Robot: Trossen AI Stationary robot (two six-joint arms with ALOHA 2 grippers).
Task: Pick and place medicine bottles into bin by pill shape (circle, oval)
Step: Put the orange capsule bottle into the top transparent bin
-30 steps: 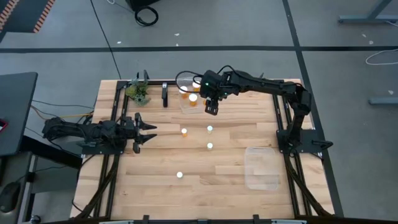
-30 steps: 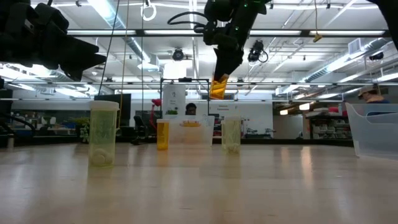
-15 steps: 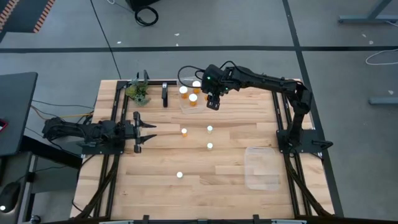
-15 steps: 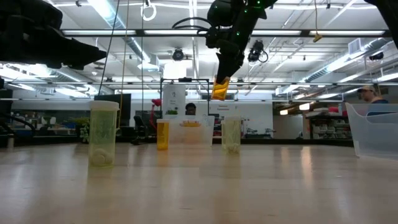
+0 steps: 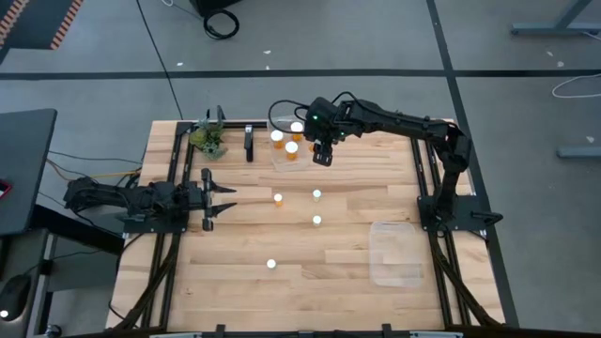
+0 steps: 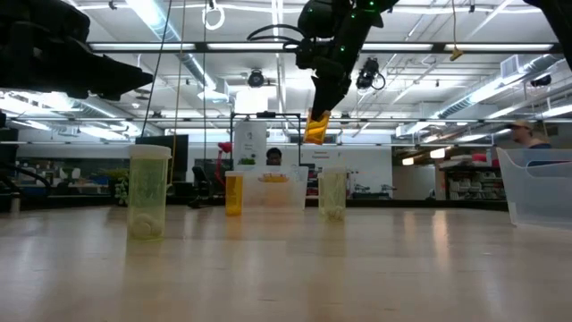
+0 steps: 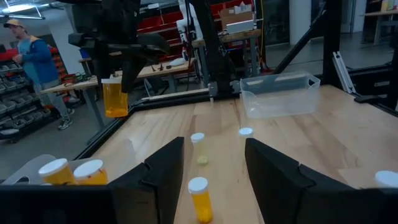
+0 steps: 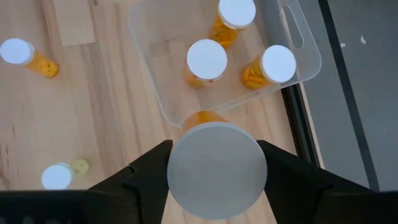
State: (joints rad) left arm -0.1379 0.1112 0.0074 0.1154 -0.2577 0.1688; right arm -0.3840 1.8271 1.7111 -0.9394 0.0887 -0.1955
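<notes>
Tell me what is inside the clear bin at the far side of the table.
Three capped bottles stand inside the bin. The right gripper holds a fourth bottle above it, covering the near edge.

Two dark jointed arms, black cables, green indicator light, black two-fingered claws

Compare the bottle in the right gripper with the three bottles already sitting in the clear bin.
The held bottle hangs in the air, clamped by the right gripper; the three binned bottles stand on the floor of the clear bin. The held bottle is over the bin's edge, while the three binned bottles are inside its walls. All are orange with round white caps.
</notes>
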